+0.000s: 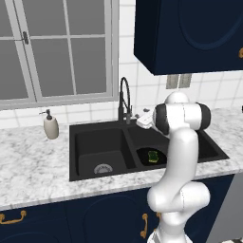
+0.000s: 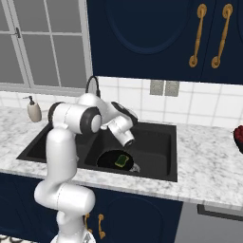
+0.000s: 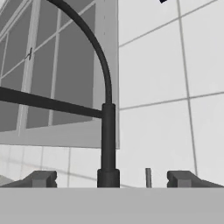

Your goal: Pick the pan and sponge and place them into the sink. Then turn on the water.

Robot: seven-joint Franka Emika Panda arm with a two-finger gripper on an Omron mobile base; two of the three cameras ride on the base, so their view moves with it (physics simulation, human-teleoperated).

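Sponge (image 1: 153, 156) lies in pan (image 1: 144, 154) inside sink (image 1: 99, 129); released tool (image 3: 111, 178) faces faucet (image 3: 107, 131).

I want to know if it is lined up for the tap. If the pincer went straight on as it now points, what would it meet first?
Probably the faucet: its upright stem stands between the open pincer fingertips, though depth is unclear.

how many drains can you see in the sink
1: a silver drain on the floor of the sink's left basin. The pan covers the right basin's floor, possibly hiding another.

Sponge (image 1: 153, 156) on pan (image 1: 144, 154), in right basin of sink (image 1: 71, 152); faucet (image 1: 125, 97) behind.
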